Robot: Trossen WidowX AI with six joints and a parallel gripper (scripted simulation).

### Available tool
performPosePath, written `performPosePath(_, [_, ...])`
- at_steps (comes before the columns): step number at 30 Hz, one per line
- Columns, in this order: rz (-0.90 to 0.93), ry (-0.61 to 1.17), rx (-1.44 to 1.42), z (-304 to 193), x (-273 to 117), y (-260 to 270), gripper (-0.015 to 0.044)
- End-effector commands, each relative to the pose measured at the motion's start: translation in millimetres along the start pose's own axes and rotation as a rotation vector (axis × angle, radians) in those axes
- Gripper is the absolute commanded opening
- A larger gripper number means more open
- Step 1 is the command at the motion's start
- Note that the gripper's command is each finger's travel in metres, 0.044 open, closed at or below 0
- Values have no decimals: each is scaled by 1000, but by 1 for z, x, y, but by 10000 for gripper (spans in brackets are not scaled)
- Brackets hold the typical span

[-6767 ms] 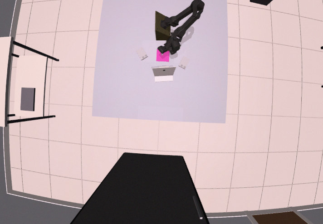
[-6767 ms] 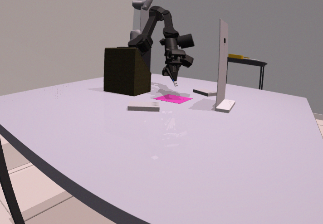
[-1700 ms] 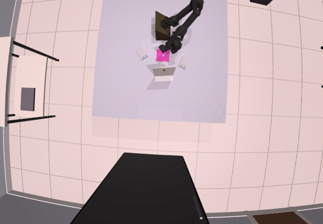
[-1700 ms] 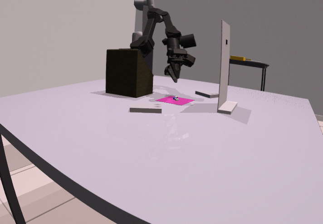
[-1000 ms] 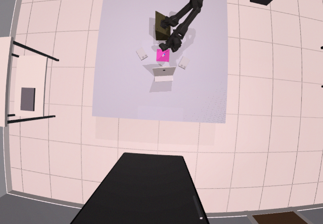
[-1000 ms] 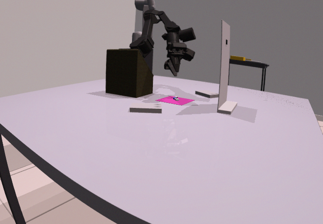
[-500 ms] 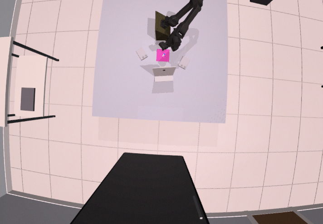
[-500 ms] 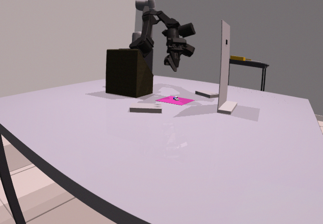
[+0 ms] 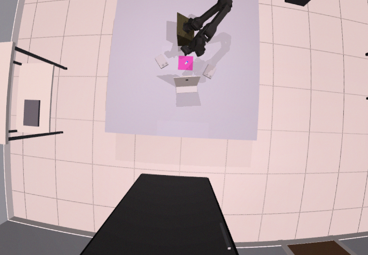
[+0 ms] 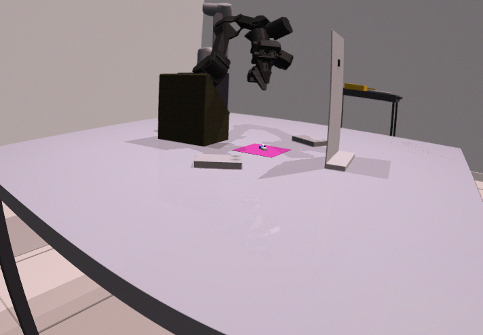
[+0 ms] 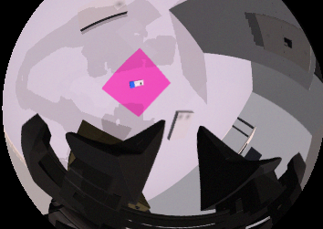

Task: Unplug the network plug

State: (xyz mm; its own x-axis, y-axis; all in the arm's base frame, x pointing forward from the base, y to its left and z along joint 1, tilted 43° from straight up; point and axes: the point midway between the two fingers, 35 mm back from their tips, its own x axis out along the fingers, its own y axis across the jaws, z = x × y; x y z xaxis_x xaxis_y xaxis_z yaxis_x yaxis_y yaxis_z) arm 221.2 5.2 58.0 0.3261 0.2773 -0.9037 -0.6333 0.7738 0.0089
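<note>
The network plug (image 9: 186, 62) (image 10: 263, 147) (image 11: 136, 83), small, white with a blue end, lies near the middle of the pink marked square (image 9: 181, 67) (image 10: 273, 152) (image 11: 155, 84), inside its edges. The upright panel (image 9: 179, 81) (image 10: 335, 101) (image 11: 278, 55) stands beyond the square on a white foot. Its socket (image 9: 186, 79) (image 10: 338, 62) (image 11: 287, 43) shows as a dark hole without a plug. My gripper (image 10: 258, 83) (image 11: 182, 127) is open, with nothing between its parted fingertips. It hangs high above the table and touches nothing.
A dark block (image 9: 182, 40) (image 10: 181, 109) stands beside the arm. Two low white boxes lie on either side of the square: one box (image 9: 161, 61) (image 10: 218, 161) and the other box (image 9: 209, 70) (image 10: 308, 140).
</note>
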Motion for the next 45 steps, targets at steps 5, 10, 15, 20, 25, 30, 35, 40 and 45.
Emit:
performPosePath(5, [2, -7, -5, 0, -21, -12, 156])
performPosePath(10, [2, -11, -5, -2, -36, -20, 156])
performPosePath(15, [1, -15, -5, -3, -47, -24, 156])
performPosePath(20, [1, -15, -5, -3, -47, -24, 287])
performPosePath(25, [1, -15, -5, -3, -47, -24, 419])
performPosePath(30, [1, -15, -5, -3, -47, -24, 440])
performPosePath(35, [1, -15, -5, -3, -47, -24, 440])
performPosePath(40, [1, -15, -5, -3, -47, -24, 440])
performPosePath(45, [1, -15, -5, -3, -47, -24, 440])
